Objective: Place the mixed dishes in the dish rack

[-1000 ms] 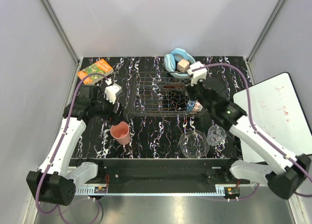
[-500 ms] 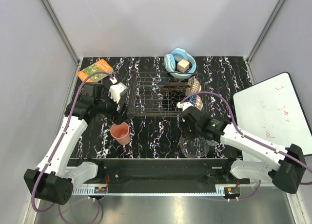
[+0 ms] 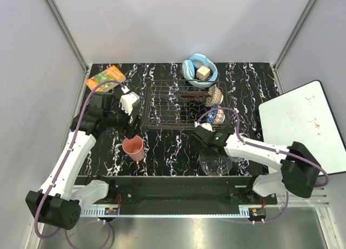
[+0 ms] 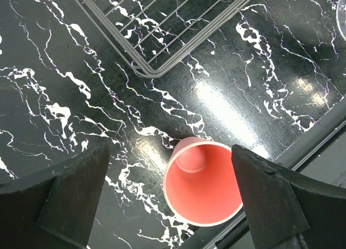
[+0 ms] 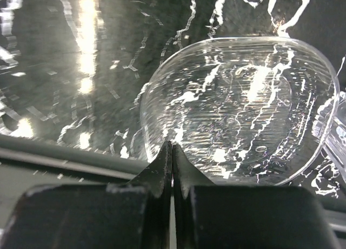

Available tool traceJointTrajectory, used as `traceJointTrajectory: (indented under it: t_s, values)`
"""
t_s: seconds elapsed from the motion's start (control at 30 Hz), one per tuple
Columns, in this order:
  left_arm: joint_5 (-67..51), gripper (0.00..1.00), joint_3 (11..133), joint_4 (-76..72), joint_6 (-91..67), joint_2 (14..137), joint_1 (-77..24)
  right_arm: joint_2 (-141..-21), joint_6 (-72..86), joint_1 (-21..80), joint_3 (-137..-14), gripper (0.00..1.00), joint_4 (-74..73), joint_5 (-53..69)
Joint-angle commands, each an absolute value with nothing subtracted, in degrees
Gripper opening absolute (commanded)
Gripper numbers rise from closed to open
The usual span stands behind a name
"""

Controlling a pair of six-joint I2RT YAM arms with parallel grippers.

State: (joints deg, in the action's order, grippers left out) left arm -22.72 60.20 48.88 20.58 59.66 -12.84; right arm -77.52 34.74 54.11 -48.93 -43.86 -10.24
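— Left gripper (image 4: 173,176)?
— Spread wide, right over the pink cup (image 4: 203,192). Standing mouth up on the table (image 3: 173,146), near the dish rack (image 4: 162,38).
— Right gripper (image 5: 172,150)?
— Pressed tight together, tips at the near rim of the clear glass bowl (image 5: 243,108). Can't tell if pinching it.
— Where?
— On the table, outside the rack.

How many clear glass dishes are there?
2. The clear glass bowl sits near the front edge; the clear glass cup beside it, partly hidden by the right arm.
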Motion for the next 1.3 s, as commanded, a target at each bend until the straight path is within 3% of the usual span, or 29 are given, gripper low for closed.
traceJointTrajectory:
  t_s: [0.0, 0.4, 1.27]
  values:
    - [-21.36, 0.99, 61.35, 48.08, 21.44, 57.48, -12.92, -81.55, 38.93, 55.55, -49.75, 0.0, -44.12, -15.47]
    - [-20.04, 0.99, 60.64, 48.08, 21.53, 56.51, -12.92, -89.2, 37.36, 57.13, -48.51, 0.0, -36.83, -8.71]
    - [-18.72, 0.99, 58.98, 48.08, 22.06, 53.17, -12.92, -102.83, 30.67, 59.85, -67.93, 0.0, -26.11, 6.24]
